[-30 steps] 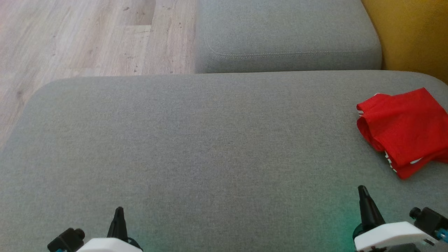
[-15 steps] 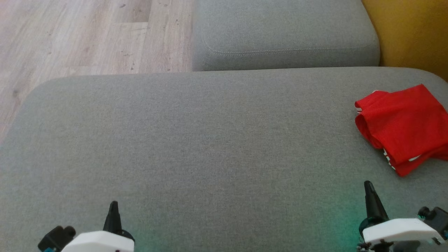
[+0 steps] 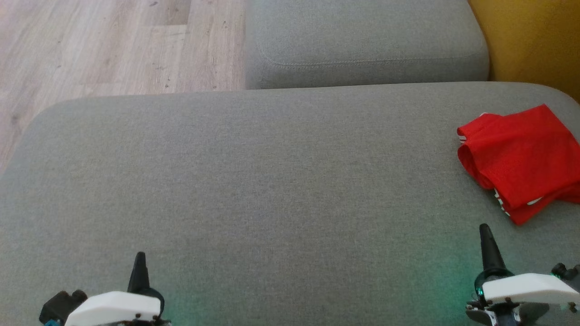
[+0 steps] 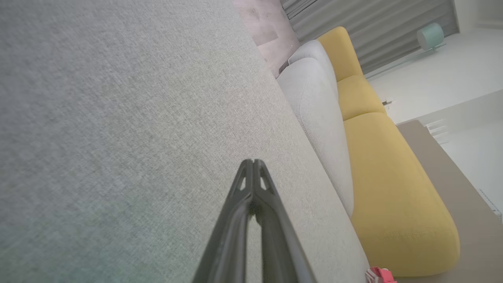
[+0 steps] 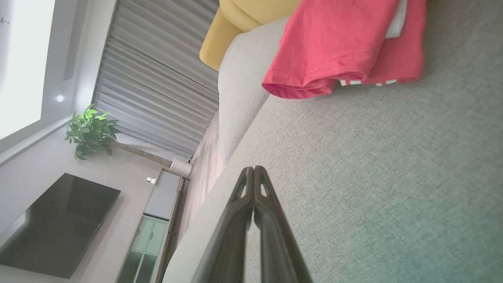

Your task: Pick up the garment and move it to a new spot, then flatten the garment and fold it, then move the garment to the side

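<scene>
The garment [image 3: 521, 156] is a red shirt with white trim, folded into a compact bundle at the far right of the grey cushion [image 3: 272, 181]. In the right wrist view the garment [image 5: 338, 43] lies ahead near the cushion's edge. My right gripper [image 3: 484, 227] is shut with nothing in it, low at the right, a short way in front of the garment and apart from it. Its tips [image 5: 253, 169] meet above the grey fabric. My left gripper [image 3: 139, 256] is shut and empty at the lower left, its tips [image 4: 252, 162] pressed together over bare cushion.
A second grey cushion [image 3: 362, 40] sits behind the first. Yellow upholstery [image 3: 530, 40] rises at the back right. Pale wooden floor [image 3: 104, 45] lies beyond the cushion's left and far edges. A small bit of the garment [image 4: 379, 275] shows at the left wrist view's bottom edge.
The head camera has tilted, shifting the whole picture up a little. Both grippers stay shut; the left sits slightly further left and the right slightly further right in the view.
</scene>
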